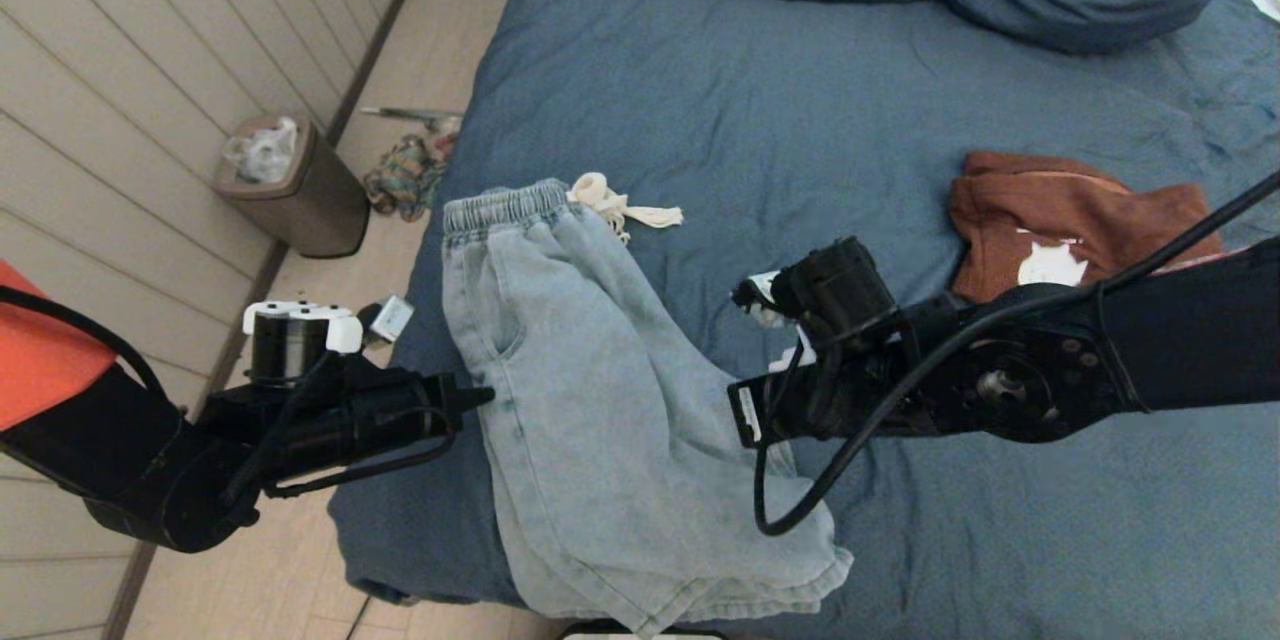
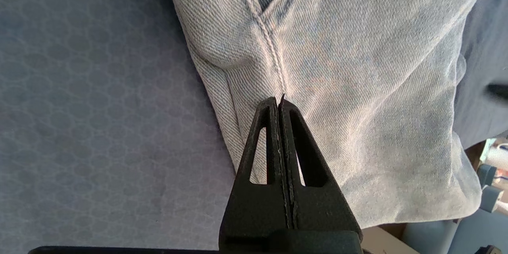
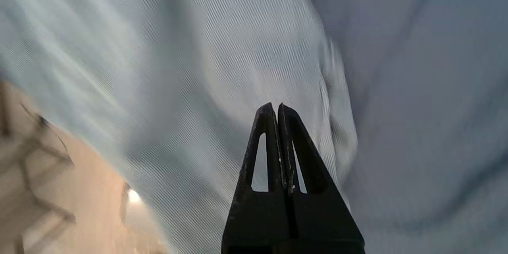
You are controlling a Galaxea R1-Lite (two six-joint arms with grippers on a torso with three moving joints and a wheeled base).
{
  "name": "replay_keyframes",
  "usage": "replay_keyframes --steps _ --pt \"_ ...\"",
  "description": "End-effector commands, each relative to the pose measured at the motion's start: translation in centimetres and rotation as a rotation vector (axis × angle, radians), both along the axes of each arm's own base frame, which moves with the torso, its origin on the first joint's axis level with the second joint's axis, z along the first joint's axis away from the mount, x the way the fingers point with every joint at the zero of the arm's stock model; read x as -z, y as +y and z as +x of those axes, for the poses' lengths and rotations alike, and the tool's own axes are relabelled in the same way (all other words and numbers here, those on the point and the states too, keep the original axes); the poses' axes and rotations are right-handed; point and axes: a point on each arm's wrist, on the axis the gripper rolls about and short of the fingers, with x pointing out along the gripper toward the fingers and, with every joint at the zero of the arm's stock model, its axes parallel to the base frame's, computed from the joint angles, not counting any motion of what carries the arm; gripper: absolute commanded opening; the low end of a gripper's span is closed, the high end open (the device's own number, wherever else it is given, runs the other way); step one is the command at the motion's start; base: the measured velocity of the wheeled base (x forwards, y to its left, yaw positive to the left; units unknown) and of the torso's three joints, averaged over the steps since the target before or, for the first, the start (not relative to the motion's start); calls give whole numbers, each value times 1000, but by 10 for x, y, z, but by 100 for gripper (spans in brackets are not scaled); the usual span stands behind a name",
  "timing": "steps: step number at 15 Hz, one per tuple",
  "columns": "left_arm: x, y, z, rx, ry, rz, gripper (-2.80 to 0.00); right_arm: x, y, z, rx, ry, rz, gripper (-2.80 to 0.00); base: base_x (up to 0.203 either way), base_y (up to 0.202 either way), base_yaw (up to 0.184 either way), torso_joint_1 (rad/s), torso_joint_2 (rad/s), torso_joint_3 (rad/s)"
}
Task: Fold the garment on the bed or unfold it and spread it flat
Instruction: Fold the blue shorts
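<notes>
The left hand [image 2: 279, 101] is clenched, its two black fingers pressed together with nothing visibly caught between them, and its tip sits at the near-left edge of the pale denim garment [image 1: 590, 400], right by a stitched seam where the wrist view shows the cloth just beyond the fingertips; whether the tip actually touches the fabric cannot be told. The right hand [image 3: 276, 107] is also clenched, fingers shut against each other with no cloth between them, and it hovers over the lower right part of the same garment, with light denim ahead of it and to one side and blue sheet to the other. In the head view the right hand's fingers are hidden behind its own wrist and cables. The garment lies spread between the two hands, its elastic waistband farther out than either hand, its hem nearer the robot than both and reaching the foot edge of the bed [image 1: 800, 120]. The bed, covered in wrinkled slate-blue fabric, stretches beneath and far beyond both hands. Past the waistband lies a cream drawstring [image 1: 622, 204]. Beyond the right hand and off to its right sits a rust-brown garment [image 1: 1075, 220]. Out past the left hand, on the floor beside the bed, stands a small waste bin [image 1: 295, 190].
</notes>
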Motion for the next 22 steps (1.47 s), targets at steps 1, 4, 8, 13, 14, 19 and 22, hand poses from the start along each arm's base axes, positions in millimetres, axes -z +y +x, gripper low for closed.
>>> replay_keyframes --steps 1,4,8,13,14,19,22 --pt "1 -2 0 6 2 -3 -280 9 -5 -1 14 31 -23 -280 0 0 0 0 0 0" --pt "2 -5 -2 19 9 -2 -280 33 -38 -19 66 132 -84 0 0 0 0 0 0 0" --pt "4 -6 -3 22 14 -1 -280 58 -34 -43 3 238 -120 0 0 0 0 0 0 0" --pt "3 -6 -3 22 12 -1 -280 64 -24 -46 -16 247 -118 0 0 0 0 0 0 0" --pt "4 -6 -3 22 14 -1 -280 67 -21 -50 -32 258 -129 0 0 0 0 0 0 0" --pt "4 -6 -3 22 14 -1 -280 104 -8 -66 -95 366 -231 0 0 0 0 0 0 0" --pt "4 -6 -3 22 14 -1 -280 122 -7 -72 -111 416 -280 0 0 0 0 0 0 0"
